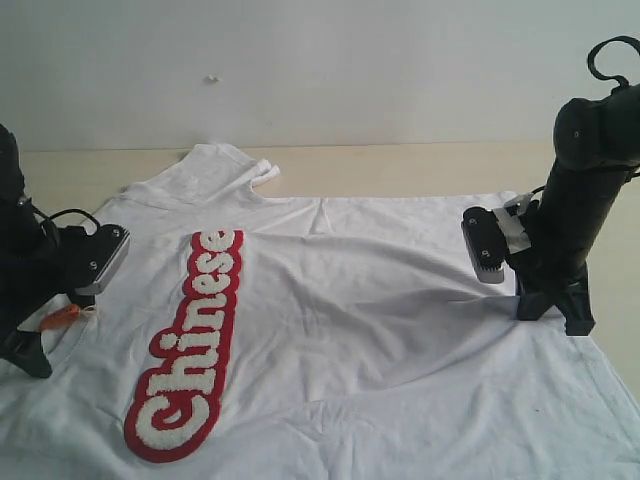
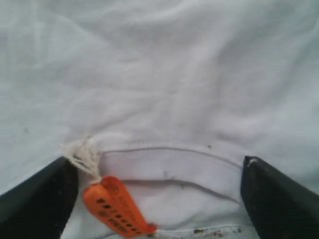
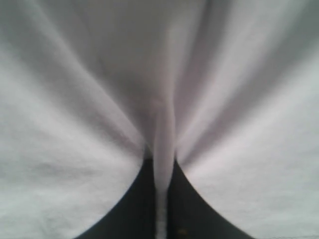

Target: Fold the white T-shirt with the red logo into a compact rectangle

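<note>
The white T-shirt (image 1: pixel 380 320) lies spread out and wrinkled on the table, neck toward the left. Its red logo (image 1: pixel 190 350) runs across the chest. My left gripper (image 1: pixel 40 335) is at the neck, open. In the left wrist view its fingers (image 2: pixel 42 196) straddle the ribbed collar (image 2: pixel 169 162) with the left gripper (image 2: pixel 157 169) wide apart, and the orange neck tag (image 2: pixel 117 206) lies between them. My right gripper (image 1: pixel 553 308) stands on the shirt's right side. In the right wrist view the right gripper (image 3: pixel 163 167) is shut on a pinched ridge of white fabric (image 3: pixel 163 134).
A tan table (image 1: pixel 420 168) shows beyond the shirt's far edge, with a pale wall (image 1: pixel 320 60) behind it. One sleeve (image 1: pixel 215 160) points toward the back left. The shirt runs off the lower edge of the exterior view.
</note>
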`<state>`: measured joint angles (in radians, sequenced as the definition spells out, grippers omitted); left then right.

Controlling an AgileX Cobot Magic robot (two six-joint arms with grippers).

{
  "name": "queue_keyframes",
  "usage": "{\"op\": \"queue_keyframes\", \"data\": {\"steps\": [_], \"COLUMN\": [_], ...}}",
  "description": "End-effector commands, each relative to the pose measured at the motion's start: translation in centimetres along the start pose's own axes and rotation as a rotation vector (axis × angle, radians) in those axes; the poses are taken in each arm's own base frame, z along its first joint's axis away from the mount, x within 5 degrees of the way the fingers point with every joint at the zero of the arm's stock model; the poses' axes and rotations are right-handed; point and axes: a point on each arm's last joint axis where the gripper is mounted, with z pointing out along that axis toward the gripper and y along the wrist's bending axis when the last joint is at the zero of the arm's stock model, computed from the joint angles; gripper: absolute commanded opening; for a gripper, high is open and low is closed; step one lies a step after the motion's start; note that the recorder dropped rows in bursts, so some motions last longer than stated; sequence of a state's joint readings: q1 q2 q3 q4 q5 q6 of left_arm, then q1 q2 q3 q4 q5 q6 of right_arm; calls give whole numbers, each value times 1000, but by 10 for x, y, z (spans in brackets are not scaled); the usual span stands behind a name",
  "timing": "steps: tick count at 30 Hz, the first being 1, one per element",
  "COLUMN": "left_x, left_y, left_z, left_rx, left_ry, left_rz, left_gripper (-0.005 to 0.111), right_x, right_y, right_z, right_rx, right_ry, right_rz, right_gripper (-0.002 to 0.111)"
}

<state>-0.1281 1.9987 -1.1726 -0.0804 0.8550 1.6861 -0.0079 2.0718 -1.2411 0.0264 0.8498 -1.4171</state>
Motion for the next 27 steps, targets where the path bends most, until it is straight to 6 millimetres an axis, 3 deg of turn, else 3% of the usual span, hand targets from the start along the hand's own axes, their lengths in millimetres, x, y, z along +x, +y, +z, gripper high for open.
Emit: {"op": "queue_keyframes", "data": {"steps": [1,8,10,15,17,19,23,27], "left_x": [1,2,3,4,4,3,10,15], "left_y": [9,7,7,7,8,8,8,5], "left_z": [0,27,33,45,42,30,-22,-108], "left_rx": [-83,0,19,33,21,-5,-148,-339], "left_ry": [-1,-5,-5,-1,-1,0,9,1], "left_rz": [-29,-89,-111,-162,-163,-162,-167,-204], "left_gripper": [85,85,80,0,2,1,1,0], "right_x": [2,2,2,2,2,3,2,1], "right_y": [1,1,1,1,1,4,2,2], "right_z": [17,17,17,17,17,11,-34,-107], "right_rx": [-22,-24,-24,-24,-26,-41,25,221], "right_ry": [10,10,10,10,11,15,3,-20], "right_rz": [8,17,17,17,30,31,28,21], "right_gripper": [0,0,0,0,0,0,0,0]}}
